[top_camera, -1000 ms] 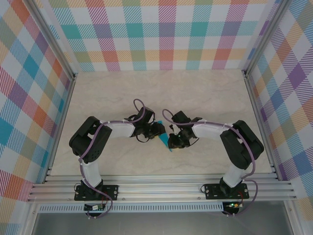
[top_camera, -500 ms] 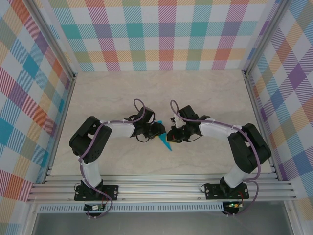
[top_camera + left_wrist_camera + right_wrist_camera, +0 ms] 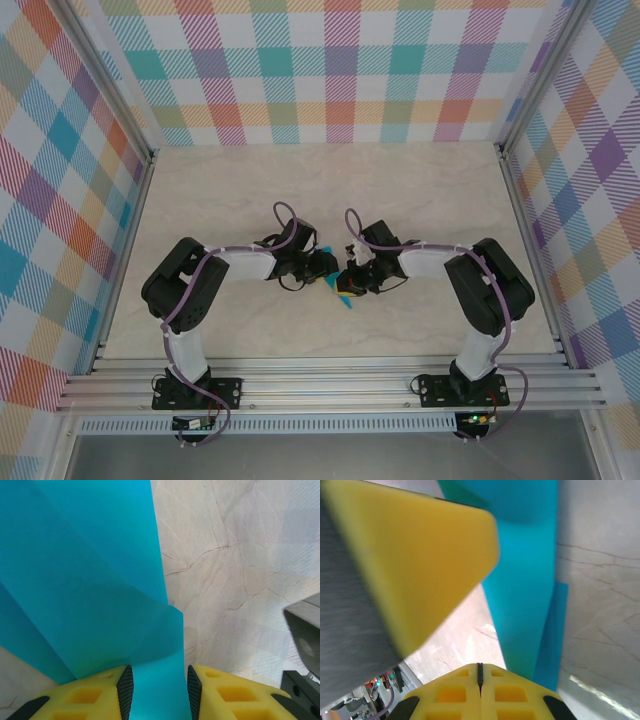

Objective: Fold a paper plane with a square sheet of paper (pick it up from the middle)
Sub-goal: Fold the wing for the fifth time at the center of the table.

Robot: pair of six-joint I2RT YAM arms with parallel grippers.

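In the top view the left gripper (image 3: 324, 273) points right and meets the right gripper (image 3: 347, 281) almost tip to tip over the table (image 3: 420, 190). The paper (image 3: 343, 297) is a small folded teal shape under the two tips. Its narrow point sticks out on the near side of them.

In the left wrist view the left gripper (image 3: 159, 682) has its jaws part-spread. The black pads (image 3: 125, 690) stand apart, and the paper (image 3: 90, 580) fills the gap between them. From there the paper spreads ahead of the fingers and off to their left in overlapping layers. One long straight edge runs forward just right of the gap, and a shorter flap ends in a corner close ahead of the right-hand pad. I cannot tell whether the pads press on the paper or merely straddle it. Right of that edge lies bare table (image 3: 240, 580). A grey and black part of the other arm (image 3: 302, 645) sits at the far right.

In the right wrist view the right gripper (image 3: 480, 667) is pressed together, its two yellow fingers meeting along a thin closed seam. The paper (image 3: 525, 580) runs as a long strip ahead of the tips and just to their right. A second layer (image 3: 559, 630) shows along its right side. The strip passes down behind the right-hand finger, and I cannot tell whether any of it is nipped in the seam. A blurred yellow finger (image 3: 420, 565) of the left gripper looms close ahead and to the left. Table (image 3: 600, 580) shows to the right of the paper.
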